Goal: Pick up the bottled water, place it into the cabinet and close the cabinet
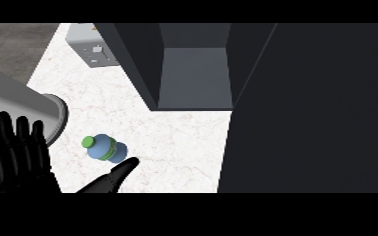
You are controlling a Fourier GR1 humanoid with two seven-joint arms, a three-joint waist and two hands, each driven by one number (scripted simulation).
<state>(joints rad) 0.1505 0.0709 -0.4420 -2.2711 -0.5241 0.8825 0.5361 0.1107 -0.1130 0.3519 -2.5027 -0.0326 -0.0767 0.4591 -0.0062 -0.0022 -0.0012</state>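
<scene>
The bottled water [104,148] is a small blue bottle with a green cap and a green band. It rests on the white marble counter [177,140], in front of and left of the cabinet. My left hand [28,162] shows at the lower left, open with straight fingers. Its thumb [118,172] stretches out just below the bottle, apart from it or barely touching. The dark cabinet [196,75] stands open at the back, its grey shelf bare. Its door [303,110] is swung out and fills the right side. My right hand does not show.
A grey round object sits close above the hand. A pale box with switches [92,47] stands at the back left beside the cabinet. The counter's left edge meets a dark floor [22,45].
</scene>
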